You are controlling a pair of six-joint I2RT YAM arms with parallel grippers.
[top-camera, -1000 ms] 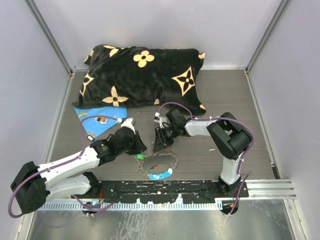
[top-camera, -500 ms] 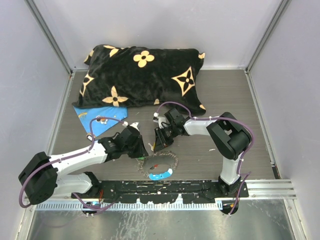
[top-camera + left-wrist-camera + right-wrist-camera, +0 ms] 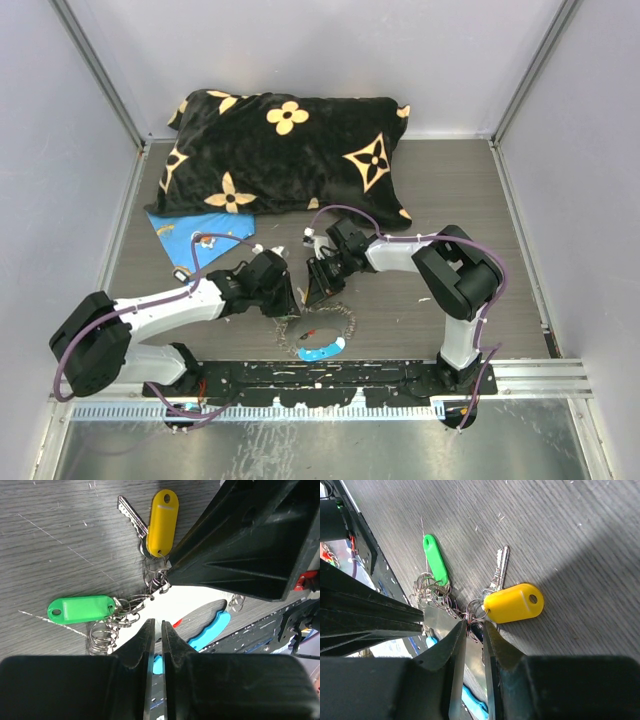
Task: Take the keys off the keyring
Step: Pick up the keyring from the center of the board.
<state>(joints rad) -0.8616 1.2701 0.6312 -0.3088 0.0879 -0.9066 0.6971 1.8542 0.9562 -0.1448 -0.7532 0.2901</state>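
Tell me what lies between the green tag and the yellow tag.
A tangled chain of small metal rings runs between the green tag and the yellow tag, linking them. The left wrist view shows this most clearly.

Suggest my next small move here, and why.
Probably open the left hand a little to take the keyring by the green tag: its fingertips are almost together just short of those rings, while the right hand meets the rings beside the yellow tag.
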